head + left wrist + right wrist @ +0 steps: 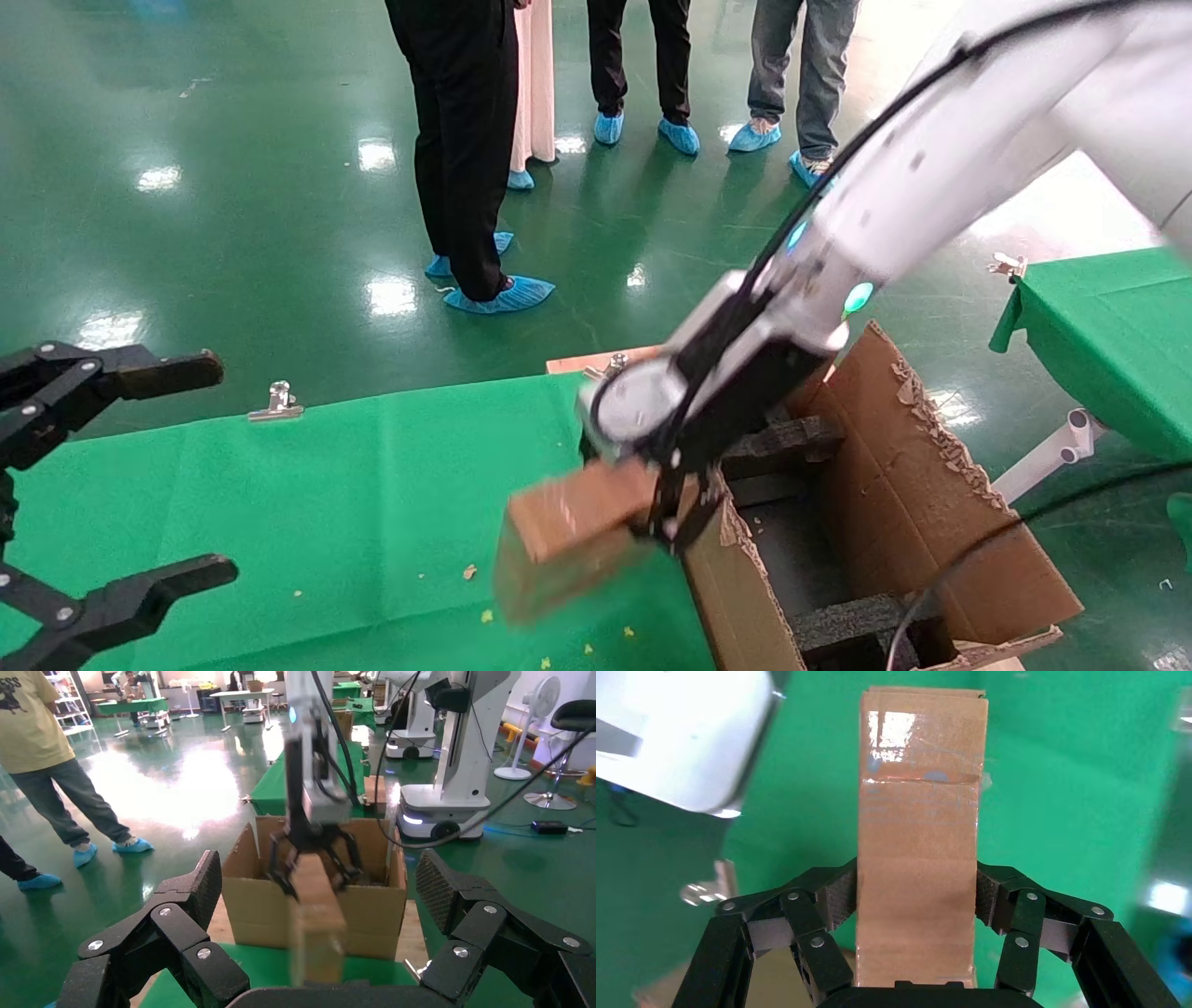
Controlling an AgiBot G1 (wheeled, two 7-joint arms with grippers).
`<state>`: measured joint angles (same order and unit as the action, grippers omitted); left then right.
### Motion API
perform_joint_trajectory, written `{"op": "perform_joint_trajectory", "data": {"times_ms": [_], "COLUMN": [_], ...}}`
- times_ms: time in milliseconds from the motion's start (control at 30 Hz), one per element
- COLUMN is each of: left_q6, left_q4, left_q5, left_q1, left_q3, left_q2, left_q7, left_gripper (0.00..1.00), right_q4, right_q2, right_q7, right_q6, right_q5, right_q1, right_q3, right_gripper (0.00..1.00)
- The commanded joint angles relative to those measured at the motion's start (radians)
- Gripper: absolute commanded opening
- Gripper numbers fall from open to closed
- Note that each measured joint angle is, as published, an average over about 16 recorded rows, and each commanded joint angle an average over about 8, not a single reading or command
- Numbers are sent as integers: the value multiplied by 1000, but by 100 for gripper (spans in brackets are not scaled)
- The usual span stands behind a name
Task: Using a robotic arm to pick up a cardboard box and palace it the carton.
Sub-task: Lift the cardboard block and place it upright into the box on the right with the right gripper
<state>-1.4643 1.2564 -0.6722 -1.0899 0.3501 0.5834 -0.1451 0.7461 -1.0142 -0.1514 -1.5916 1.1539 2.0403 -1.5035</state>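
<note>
**Box lifted, carton not yet reached**

Nearest to us, low at the left edge of the head view, our left gripper (140, 480) hangs idle over the green table (307, 494), its jaws spread wide with nothing between them.

The cardboard box (568, 536) is off the table, held in the air just left of the carton's near-left wall. Our right gripper (675, 517) grips it at one end; in the right wrist view the pads (843, 894) press against both long sides of the box (919, 832), with the clear tape strip across its face. The rest of the box sticks out toward the table, tilted downward.

The robotic arm (931, 168) reaches in from the upper right. Below its wrist, the carton (894, 503) stands open, ragged flaps up and black foam blocks (782, 443) inside.

We judge the pick done. What remains is to carry the box rightward over the flap edge, lower it into the carton and let go. Several people (466, 149) stand on the far floor.
</note>
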Motion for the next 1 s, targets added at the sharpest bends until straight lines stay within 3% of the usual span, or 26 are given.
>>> {"op": "perform_joint_trajectory", "data": {"times_ms": [33,300,600,1000], "left_q6": [0,0,0,0], "left_q4": [0,0,0,0], "left_q5": [0,0,0,0], "left_q1": [0,0,0,0], "left_q3": [0,0,0,0], "left_q2": [0,0,0,0], "left_q7": [0,0,0,0], "left_gripper": [100,100,100,100], "right_q4": [-16,-93,-128,-123], "right_q2": [5,3,9,143], "right_q7": [-12,-54,-80,-83], "right_q6": [-2,-4,-5,-10], "right_q5": [-20,-84,-147,-177], "right_q1": [43,212,320,463], "right_q3": [-12,-91,-196,-398], "right_gripper": [0,0,0,0]}}
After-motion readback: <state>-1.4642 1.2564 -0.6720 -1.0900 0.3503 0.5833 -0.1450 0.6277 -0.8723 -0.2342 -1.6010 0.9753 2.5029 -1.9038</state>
